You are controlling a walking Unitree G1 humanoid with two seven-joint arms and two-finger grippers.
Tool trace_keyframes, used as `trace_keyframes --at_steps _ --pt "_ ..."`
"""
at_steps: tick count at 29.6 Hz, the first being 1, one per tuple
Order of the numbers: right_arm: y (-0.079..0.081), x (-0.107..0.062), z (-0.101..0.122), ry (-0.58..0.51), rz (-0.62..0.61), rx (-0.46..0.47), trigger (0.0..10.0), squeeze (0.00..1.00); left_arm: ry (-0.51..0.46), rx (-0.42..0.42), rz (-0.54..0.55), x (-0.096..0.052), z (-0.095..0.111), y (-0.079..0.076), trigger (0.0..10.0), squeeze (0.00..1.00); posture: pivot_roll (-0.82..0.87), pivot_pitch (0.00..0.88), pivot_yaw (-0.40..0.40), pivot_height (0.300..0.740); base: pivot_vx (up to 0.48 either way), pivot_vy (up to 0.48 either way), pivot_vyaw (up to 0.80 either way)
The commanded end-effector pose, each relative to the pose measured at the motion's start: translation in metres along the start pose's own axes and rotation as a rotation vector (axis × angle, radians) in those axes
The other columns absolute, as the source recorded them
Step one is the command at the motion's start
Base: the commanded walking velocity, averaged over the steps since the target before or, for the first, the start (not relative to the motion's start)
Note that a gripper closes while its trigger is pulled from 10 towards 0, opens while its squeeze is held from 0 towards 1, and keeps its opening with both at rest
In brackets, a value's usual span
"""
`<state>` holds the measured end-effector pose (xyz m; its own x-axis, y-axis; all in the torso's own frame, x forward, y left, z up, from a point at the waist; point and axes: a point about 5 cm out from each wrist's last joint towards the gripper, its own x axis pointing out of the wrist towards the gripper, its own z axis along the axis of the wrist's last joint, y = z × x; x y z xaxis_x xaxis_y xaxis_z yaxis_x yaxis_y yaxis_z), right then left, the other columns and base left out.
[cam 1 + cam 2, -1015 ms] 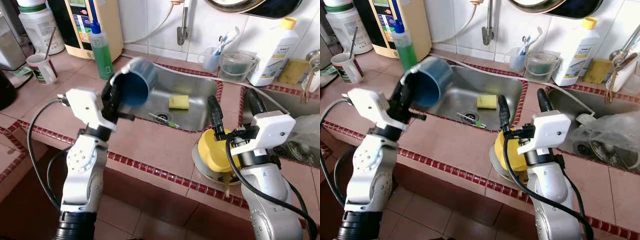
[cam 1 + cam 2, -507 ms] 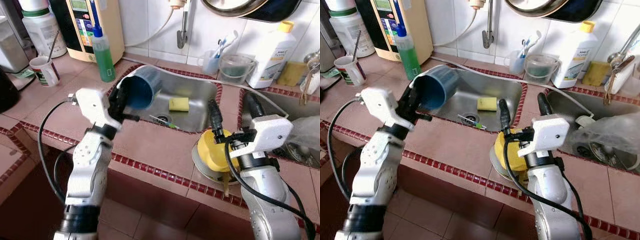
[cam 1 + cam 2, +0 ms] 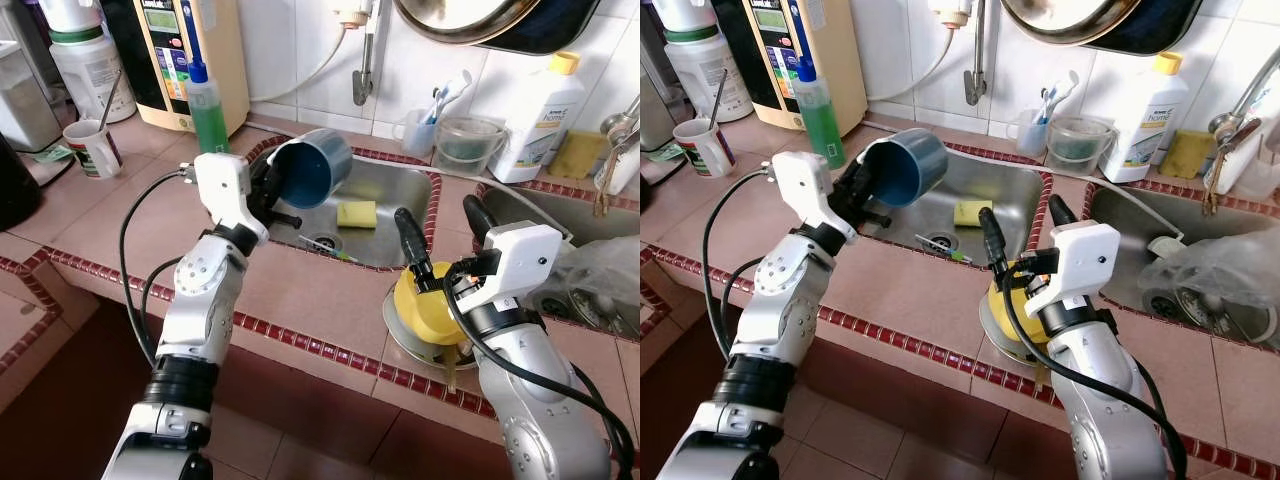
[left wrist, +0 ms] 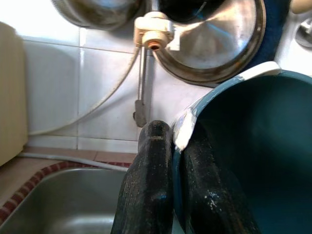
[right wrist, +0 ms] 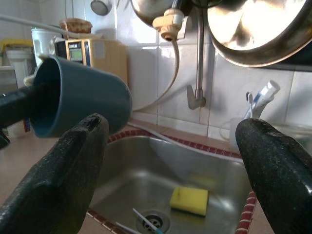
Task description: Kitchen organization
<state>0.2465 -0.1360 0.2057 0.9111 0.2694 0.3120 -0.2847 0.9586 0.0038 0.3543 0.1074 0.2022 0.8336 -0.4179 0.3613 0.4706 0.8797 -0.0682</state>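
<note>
Where the tiled desk (image 3: 300, 290) meets the sink (image 3: 385, 215), the left eye view shows the left claw (image 3: 272, 185) clamped on the rim of a blue cup (image 3: 312, 168), which is tipped on its side in the air above the sink's left edge. A yellow sponge (image 3: 356, 214) lies in the basin near the drain. The right claw (image 3: 445, 225), fingers spread apart, hovers over a yellow funnel-like item (image 3: 425, 305) on a round metal lid.

Right eye view: same layout; a green bottle (image 3: 819, 112) stands behind the cup.

Left wrist view: one finger lies outside the cup wall, one inside.

Right wrist view: the cup (image 5: 83, 97) hangs beyond the spread fingers (image 5: 63, 185), apart from them.
</note>
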Motion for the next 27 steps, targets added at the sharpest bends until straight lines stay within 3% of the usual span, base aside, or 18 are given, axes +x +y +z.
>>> trace_keyframes --at_steps 1,6,11,16,17,27 --pt "-0.001 -0.004 0.009 -0.013 0.005 0.008 10.0 0.0 -0.01 0.031 -0.034 0.007 0.006 0.002 10.0 0.0 -0.03 0.04 0.039 0.74 0.0 0.0 0.0" --pt "-0.006 -0.009 0.018 -0.025 -0.002 0.007 10.0 0.0 0.008 0.026 -0.07 0.017 0.008 0.003 10.0 0.0 -0.02 0.084 0.034 0.74 0.0 0.0 0.0" --pt "-0.002 -0.022 0.027 0.006 0.041 0.049 10.0 0.0 0.027 0.047 -0.111 0.029 0.012 0.007 10.0 0.0 -0.03 0.178 0.035 0.74 0.0 0.0 0.0" --pt "0.002 -0.028 0.029 0.027 0.06 0.066 10.0 0.0 0.042 0.062 -0.117 0.033 0.012 0.008 10.0 0.0 -0.03 0.212 0.04 0.74 0.0 0.0 0.0" --pt "0.005 -0.034 0.032 0.045 0.074 0.079 10.0 0.0 0.063 0.074 -0.122 0.036 0.01 0.009 10.0 0.0 -0.04 0.251 0.047 0.74 0.0 0.0 0.0" --pt "0.027 -0.058 0.043 0.107 0.158 0.206 10.0 0.0 0.158 0.099 -0.134 0.049 0.001 0.007 10.0 0.0 -0.08 0.342 0.079 0.74 0.0 0.0 0.0"
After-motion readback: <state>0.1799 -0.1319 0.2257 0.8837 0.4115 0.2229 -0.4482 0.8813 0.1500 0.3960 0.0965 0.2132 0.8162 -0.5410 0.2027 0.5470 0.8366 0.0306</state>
